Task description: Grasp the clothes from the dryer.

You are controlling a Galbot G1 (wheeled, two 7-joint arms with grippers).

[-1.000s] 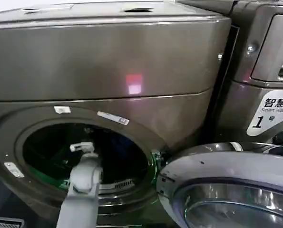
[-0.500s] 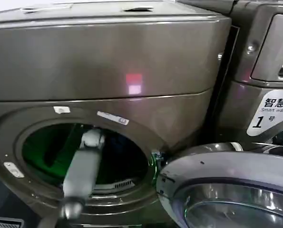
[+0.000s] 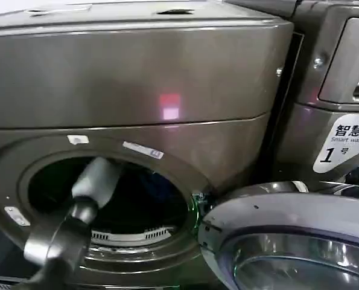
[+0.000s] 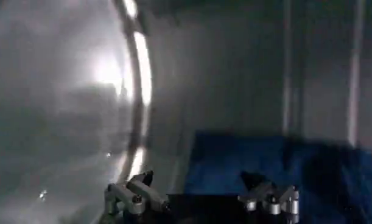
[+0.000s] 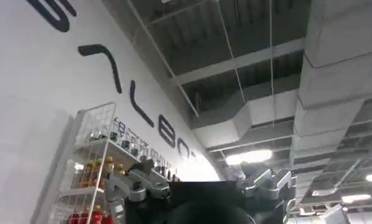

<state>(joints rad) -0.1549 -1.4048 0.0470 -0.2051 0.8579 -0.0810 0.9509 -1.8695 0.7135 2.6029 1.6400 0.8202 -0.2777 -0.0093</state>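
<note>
Dryer (image 3: 137,78): bronze-grey front-loader, porthole door swung open, pink-red light on front panel. Clothes (image 4: 277,164): dark navy-blue soft bundle, lying inside dryer drum against its wall, much smaller than drum mouth.

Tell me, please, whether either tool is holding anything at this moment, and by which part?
Nothing is held. The left tool is open inside the dryer, short of the clothes. The right tool is open too, pointing up at the ceiling.
</note>
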